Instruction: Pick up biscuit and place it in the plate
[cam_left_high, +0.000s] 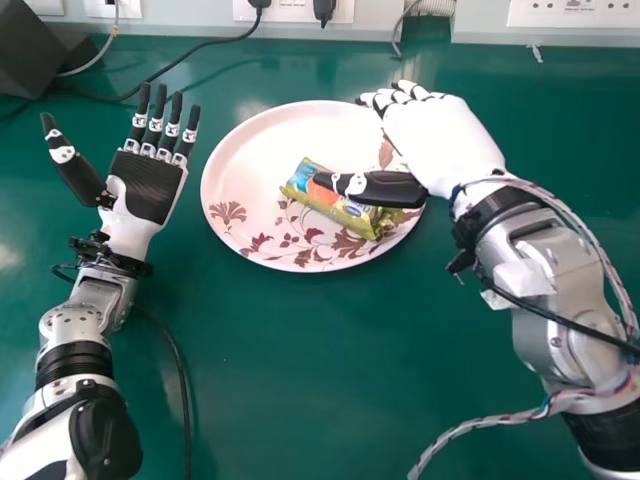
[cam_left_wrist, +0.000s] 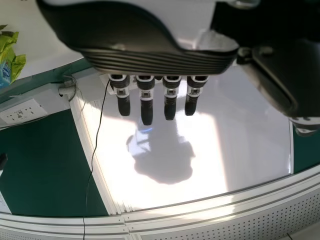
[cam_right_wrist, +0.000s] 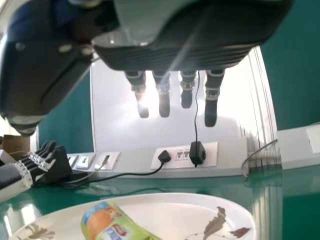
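biscuit packet (cam_left_high: 335, 207) lies inside the plate (cam_left_high: 295, 130), toward the robot's side, over the printed flowers. plate sits flat on the green worktop (cam_left_high: 300, 370), between the two hands; probably put there so the right arm can come over its rim.

right hand (cam_left_high: 438, 130) above the plate's right part, fingers straight, open, no grip on the packet. thumb crosses over the packet in the head view; contact, cannot tell. spread like this, likely a release; placing looks done, lifting clear the sensible next move. a low thumb could nudge the packet.

left hand (cam_left_high: 148, 190) to the left of the plate, palm up, open, holding nothing; seemingly parked out of the way.

packet: small, oblong, glossy, yellow-green, blue toward one end, orange-brown picture on the front. wrapper creased, lying slantwise. likely light, slippery.
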